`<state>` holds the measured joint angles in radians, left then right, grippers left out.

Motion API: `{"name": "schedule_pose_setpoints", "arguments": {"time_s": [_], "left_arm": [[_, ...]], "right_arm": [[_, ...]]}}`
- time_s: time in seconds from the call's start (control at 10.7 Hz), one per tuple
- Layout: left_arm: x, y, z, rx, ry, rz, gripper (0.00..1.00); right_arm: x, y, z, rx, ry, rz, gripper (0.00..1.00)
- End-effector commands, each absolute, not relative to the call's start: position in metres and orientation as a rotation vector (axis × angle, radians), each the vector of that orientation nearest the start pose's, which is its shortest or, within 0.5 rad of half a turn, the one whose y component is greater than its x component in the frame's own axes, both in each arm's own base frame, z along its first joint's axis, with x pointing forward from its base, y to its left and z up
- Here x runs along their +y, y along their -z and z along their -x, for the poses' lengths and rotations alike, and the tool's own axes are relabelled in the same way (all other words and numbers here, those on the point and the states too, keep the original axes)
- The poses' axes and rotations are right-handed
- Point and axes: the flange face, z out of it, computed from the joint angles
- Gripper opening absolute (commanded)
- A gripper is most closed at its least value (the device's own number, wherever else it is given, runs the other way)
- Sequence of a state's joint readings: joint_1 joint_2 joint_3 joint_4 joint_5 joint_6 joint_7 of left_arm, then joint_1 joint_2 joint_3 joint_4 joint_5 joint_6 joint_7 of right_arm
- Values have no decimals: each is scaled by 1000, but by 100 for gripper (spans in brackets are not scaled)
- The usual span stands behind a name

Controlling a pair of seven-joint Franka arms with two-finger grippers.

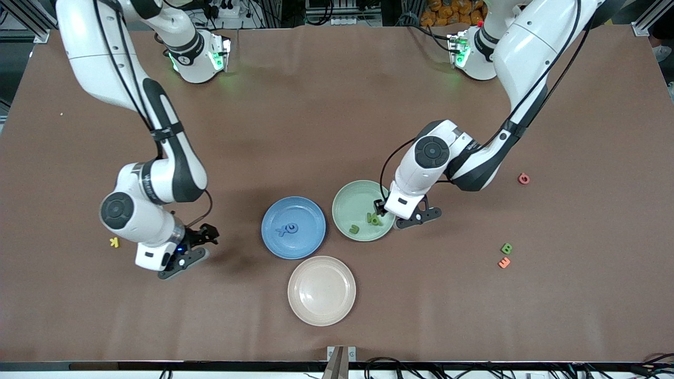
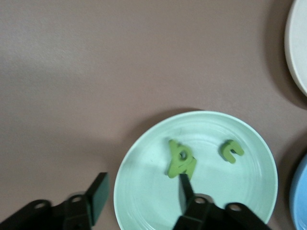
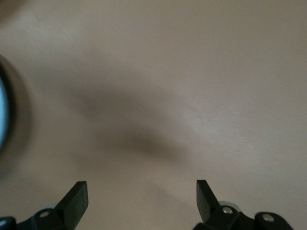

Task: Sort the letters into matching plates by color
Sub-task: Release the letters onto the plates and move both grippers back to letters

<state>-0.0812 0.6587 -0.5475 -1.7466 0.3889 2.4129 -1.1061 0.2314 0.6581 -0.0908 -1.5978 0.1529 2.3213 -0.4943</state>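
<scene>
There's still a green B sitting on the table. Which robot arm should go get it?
The left arm, probably. The green B lies toward its end of the table, and the left gripper, open over the green plate, has nothing in it. The right gripper, also open, is out past the blue plate.

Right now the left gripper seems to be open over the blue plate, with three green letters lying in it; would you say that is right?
Not quite: the left gripper is open over the pale green plate, not the blue plate. The left wrist view shows its fingers spread above that plate's rim, and the green letters do lie in it, two huddled together and one apart.
</scene>
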Motion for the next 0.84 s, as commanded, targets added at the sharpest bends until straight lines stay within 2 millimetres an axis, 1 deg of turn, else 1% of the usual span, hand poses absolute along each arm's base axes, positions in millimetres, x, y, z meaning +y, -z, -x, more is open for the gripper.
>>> {"name": "schedule_pose_setpoints", "arguments": {"time_s": [0.0, 0.09, 0.28, 0.47, 0.56, 0.65, 0.75], "left_arm": [[-352, -255, -581, -540, 103, 3200, 100], [-341, -253, -588, -562, 113, 3185, 100], [-311, -247, -604, -538, 146, 3151, 100], [-276, -255, -622, -502, 177, 3144, 100], [-266, -253, -625, -484, 169, 3141, 100], [-250, -248, -629, -450, 143, 3128, 100], [-232, -249, -635, -425, 128, 3118, 100]], "right_arm": [[55, -254, -688, -1104, 85, 2882, 100], [41, -246, -684, -1152, 61, 2860, 100], [12, -226, -669, -1261, -8, 2803, 100], [-17, -225, -649, -1281, -44, 2786, 100], [-32, -222, -641, -1291, -65, 2782, 100], [-43, -216, -634, -1296, -83, 2773, 100], [-49, -215, -628, -1311, -80, 2767, 100]]}}
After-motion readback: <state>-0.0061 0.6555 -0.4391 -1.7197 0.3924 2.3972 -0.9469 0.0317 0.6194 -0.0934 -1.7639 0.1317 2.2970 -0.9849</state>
